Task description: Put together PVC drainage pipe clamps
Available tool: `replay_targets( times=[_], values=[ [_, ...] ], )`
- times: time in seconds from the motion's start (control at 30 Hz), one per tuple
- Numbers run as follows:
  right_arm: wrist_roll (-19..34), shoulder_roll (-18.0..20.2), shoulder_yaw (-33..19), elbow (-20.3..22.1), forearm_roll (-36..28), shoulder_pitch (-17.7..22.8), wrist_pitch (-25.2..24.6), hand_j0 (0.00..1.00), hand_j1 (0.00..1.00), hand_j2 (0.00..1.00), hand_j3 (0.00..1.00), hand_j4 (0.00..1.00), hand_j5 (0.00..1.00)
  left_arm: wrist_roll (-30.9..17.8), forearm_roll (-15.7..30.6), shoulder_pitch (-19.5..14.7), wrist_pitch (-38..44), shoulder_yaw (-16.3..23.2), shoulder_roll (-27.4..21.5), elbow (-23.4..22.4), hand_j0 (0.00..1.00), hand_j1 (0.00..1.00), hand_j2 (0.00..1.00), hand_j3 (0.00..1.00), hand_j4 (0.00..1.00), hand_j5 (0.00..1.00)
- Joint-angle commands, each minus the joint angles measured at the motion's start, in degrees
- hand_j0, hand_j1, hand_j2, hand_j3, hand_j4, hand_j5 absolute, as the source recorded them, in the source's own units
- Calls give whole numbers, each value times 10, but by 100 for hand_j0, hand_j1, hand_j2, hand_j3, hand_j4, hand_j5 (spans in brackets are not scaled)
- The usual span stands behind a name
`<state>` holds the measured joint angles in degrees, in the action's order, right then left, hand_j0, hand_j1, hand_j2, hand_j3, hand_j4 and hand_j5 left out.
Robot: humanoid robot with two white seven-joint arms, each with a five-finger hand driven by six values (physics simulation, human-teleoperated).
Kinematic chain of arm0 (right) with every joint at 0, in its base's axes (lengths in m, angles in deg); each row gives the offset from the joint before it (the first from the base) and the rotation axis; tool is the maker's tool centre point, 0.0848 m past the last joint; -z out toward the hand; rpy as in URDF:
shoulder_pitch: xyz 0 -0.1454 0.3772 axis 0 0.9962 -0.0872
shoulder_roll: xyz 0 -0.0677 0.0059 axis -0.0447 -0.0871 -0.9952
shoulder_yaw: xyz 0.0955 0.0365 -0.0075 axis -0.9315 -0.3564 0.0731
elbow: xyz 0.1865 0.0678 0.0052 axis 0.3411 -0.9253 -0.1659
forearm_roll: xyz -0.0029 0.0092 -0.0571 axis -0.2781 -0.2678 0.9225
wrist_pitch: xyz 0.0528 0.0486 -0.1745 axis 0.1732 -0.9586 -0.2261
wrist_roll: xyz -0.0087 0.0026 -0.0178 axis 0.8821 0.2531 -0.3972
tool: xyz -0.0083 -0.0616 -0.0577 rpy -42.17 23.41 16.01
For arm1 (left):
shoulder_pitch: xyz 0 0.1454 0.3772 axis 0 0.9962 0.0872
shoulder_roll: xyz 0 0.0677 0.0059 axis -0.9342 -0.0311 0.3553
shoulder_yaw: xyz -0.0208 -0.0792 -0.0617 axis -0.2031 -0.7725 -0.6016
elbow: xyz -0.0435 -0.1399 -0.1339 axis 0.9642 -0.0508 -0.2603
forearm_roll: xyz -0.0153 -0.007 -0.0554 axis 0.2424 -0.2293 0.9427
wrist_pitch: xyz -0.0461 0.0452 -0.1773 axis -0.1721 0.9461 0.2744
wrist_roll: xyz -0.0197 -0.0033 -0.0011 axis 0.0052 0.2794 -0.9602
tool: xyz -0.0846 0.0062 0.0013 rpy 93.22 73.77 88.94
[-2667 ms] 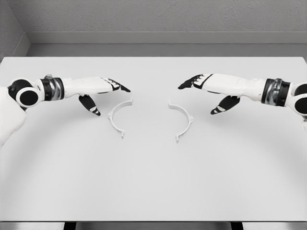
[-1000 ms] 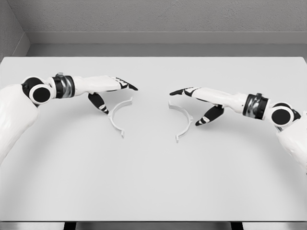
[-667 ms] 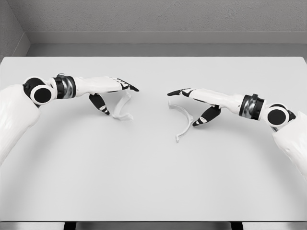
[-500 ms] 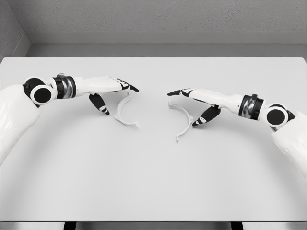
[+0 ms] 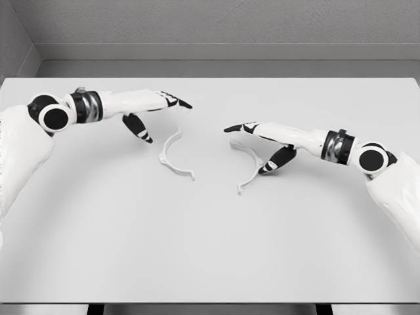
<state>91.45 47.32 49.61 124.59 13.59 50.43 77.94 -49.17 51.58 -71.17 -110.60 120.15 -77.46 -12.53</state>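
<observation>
Two white half-ring clamp pieces lie mid-table. The left clamp half (image 5: 168, 159) lies flat on the table, its upper end clear of the fingertips (image 5: 185, 104) of my left hand (image 5: 164, 118). The left hand holds nothing, with the thumb hanging apart below. The right clamp half (image 5: 256, 168) rests on the table (image 5: 210, 249). My right hand (image 5: 246, 148) hovers over it, fingers stretched past its upper end and thumb beside its outer curve, open. A gap separates the two halves.
The white table runs to a grey wall at the back, and its front edge shows at the bottom. Both forearms lie low over the table's left and right sides. Nothing else stands on the table.
The left clamp half swung round and shifted right as my left hand rose. My right hand slid left and lower over its half, which nudged slightly left.
</observation>
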Motion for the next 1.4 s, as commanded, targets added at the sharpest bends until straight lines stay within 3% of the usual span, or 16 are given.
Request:
replay_targets(
  times=[0.0,0.83,1.37],
  values=[
    [0,-1,0,0,-5,0,-1,100,100,100,100,100,100,0,1,0,1,-21,20,-2,100,100,100,100,100,100],
    [0,-28,51,0,-5,-29,-1,100,100,100,100,100,100,0,0,-4,1,-23,16,-1,100,100,100,100,100,100],
    [0,-48,71,-58,-4,-68,-1,100,100,100,100,100,100,0,0,-4,1,-23,15,-1,100,100,100,100,100,100]
  ],
)
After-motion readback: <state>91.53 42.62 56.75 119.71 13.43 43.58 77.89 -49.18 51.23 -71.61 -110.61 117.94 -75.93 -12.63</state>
